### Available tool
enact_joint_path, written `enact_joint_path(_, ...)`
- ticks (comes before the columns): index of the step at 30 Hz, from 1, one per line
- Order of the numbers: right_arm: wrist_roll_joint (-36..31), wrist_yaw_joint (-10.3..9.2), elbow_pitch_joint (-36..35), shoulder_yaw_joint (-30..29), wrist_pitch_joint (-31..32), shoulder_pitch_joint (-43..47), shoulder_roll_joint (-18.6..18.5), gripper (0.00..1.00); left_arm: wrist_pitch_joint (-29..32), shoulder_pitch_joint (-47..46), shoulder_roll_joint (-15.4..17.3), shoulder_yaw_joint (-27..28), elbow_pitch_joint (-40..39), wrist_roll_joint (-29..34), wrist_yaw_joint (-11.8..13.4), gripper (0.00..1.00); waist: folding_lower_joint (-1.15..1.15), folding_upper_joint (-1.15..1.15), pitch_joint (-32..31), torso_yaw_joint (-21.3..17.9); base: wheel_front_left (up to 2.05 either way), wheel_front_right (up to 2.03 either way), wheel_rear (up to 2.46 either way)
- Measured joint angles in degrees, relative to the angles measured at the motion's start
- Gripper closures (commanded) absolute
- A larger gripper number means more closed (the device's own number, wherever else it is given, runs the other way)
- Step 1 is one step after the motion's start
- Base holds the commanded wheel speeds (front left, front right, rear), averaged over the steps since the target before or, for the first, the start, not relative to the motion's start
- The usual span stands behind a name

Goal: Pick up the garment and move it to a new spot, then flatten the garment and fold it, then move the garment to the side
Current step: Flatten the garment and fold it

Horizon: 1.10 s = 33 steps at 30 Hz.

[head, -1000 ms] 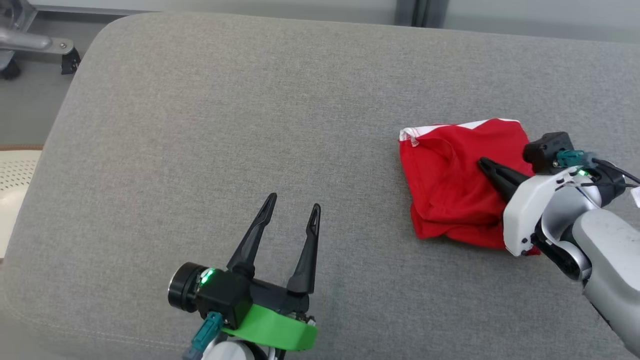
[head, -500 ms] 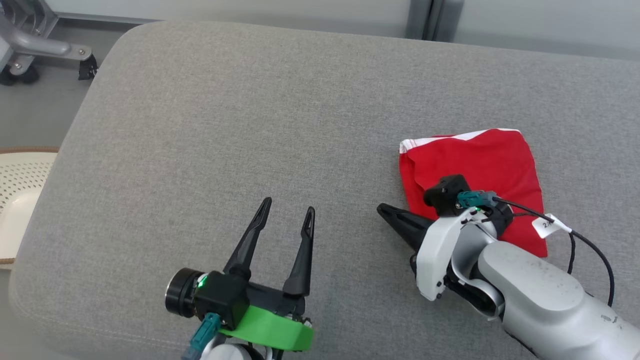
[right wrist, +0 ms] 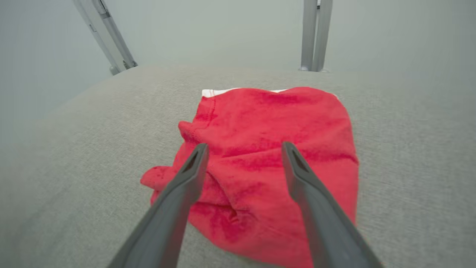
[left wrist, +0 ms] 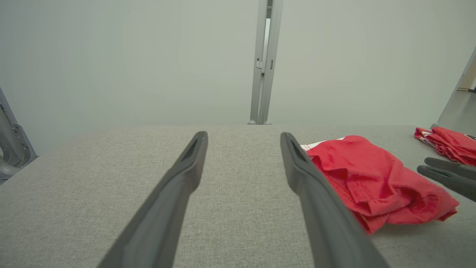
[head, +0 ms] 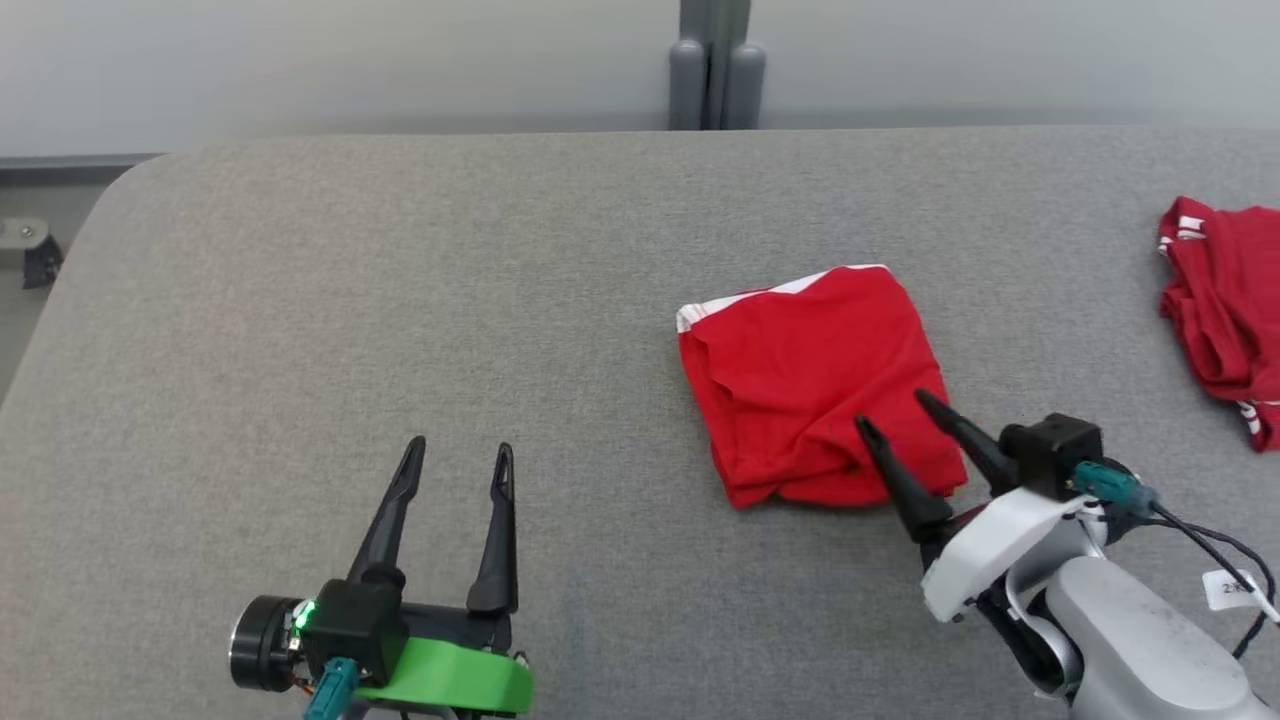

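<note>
The garment (head: 810, 375) is red with a white edge and lies folded in a rough square on the grey cushion, right of centre. From its near right corner my right gripper (head: 893, 410) points at it, open, fingertips just over the cloth's near edge and nothing between them. The right wrist view looks down those spread fingers onto the garment (right wrist: 267, 149). My left gripper (head: 460, 448) stands open and empty over bare cushion at the lower left, well apart from the cloth. In the left wrist view the garment (left wrist: 375, 178) lies to the right, beyond my own right finger.
Another red garment (head: 1220, 300) lies bunched at the cushion's far right edge, also seen in the left wrist view as red cloth (left wrist: 446, 143). A grey post (head: 715, 65) rises behind the cushion (head: 400, 300). The cushion's rounded left corner drops to the floor.
The head camera has swung, shifting the whole scene. My right gripper, shut before, now stands open at the garment's near edge. The left gripper stays open.
</note>
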Motion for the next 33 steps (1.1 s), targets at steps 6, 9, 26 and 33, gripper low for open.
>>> enact_joint_path(6,-8.0,0.00,-8.1,-12.1,-0.1,7.6,2.1,0.00,0.0,2.4,0.0,4.4,-0.5,1.2,-0.3,0.00,0.00,0.00,-1.6,-4.0,0.00,0.00,0.00)
enact_joint_path(9,-11.2,0.00,-12.4,-16.4,-0.1,10.7,3.4,0.00,0.0,3.5,0.0,5.7,-1.3,2.3,-0.5,0.00,0.00,0.00,-2.5,-5.7,0.00,0.00,0.00)
enact_joint_path(26,-14.0,0.00,-21.8,-23.3,-0.1,23.2,7.5,0.00,0.0,12.8,0.0,8.1,-4.7,2.7,2.0,0.00,0.00,0.00,-7.9,-8.1,0.00,0.00,0.00)
enact_joint_path(33,-13.9,0.00,-21.7,-23.9,-0.1,24.0,8.1,0.00,0.0,13.4,0.0,8.0,-4.7,2.9,2.0,0.00,0.00,0.00,-8.0,-7.0,0.00,0.00,0.00)
